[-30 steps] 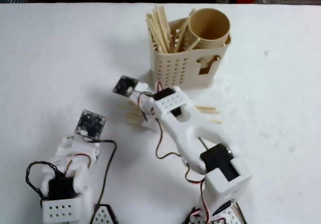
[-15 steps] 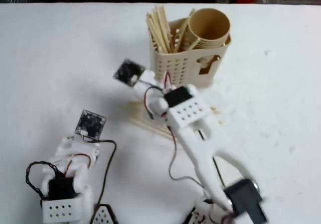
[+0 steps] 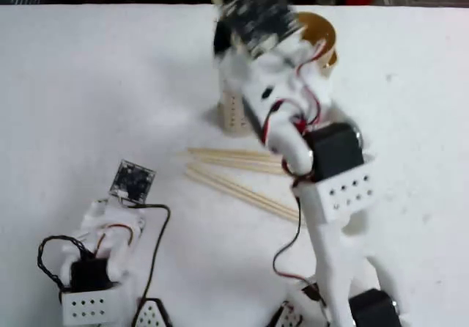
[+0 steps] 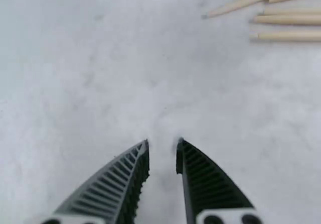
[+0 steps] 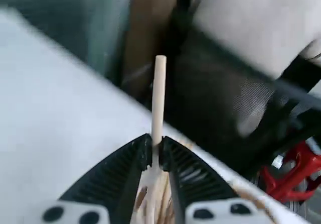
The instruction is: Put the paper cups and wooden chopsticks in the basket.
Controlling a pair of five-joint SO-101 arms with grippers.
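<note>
I can read nothing here: no words, numbers, labels or signs on the basket (image 3: 233, 114), the cups (image 3: 326, 34), the chopsticks (image 3: 234, 158) or the table (image 3: 88, 85).
</note>
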